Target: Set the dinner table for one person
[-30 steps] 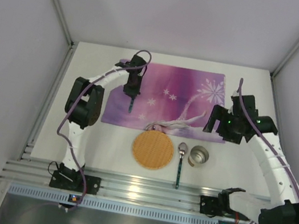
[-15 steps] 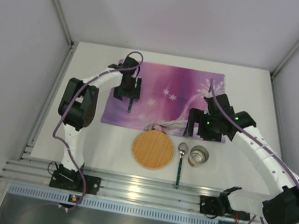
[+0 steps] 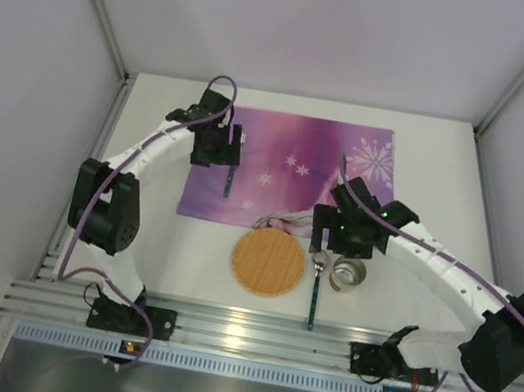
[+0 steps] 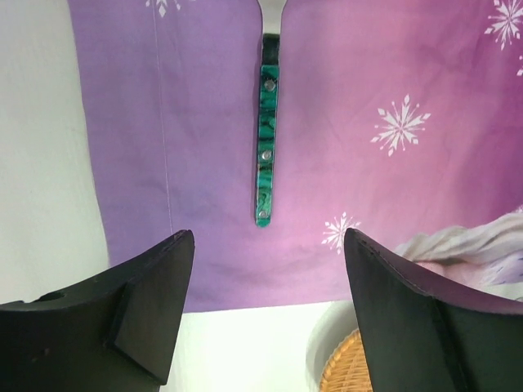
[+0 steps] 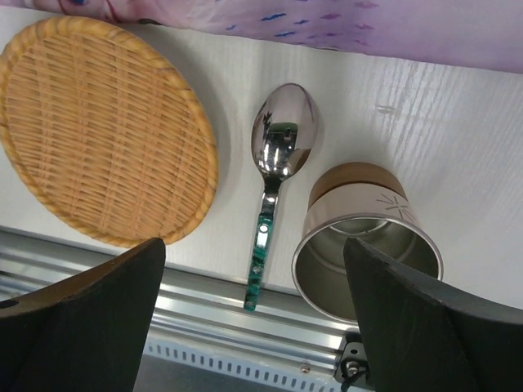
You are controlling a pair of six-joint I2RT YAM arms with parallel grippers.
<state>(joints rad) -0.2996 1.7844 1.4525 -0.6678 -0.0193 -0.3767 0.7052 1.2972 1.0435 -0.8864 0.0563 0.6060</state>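
The dinner table (image 3: 135, 224) is a white top carrying a purple snowflake placemat (image 3: 300, 152). A green-handled utensil (image 4: 268, 147) lies free on the mat's left part, its head cut off by the frame. My left gripper (image 4: 268, 237) hovers open just behind the handle's end, with nothing between the fingers. On the bare table lie a round wicker mat (image 5: 106, 131), a green-handled spoon (image 5: 278, 155) and a metal cup (image 5: 364, 237) standing upright. My right gripper (image 5: 253, 242) hangs open above the spoon, holding nothing.
A pale-haired figure is printed at the placemat's front edge, touching the wicker mat (image 3: 269, 262). The ribbed aluminium rail (image 3: 238, 334) runs along the near edge, and the spoon's handle reaches over it. Grey walls close in the left, right and back.
My left gripper opened, let go of the green-handled utensil on the placemat and drew back upward. The right arm swung left to a spot over the spoon and cup.
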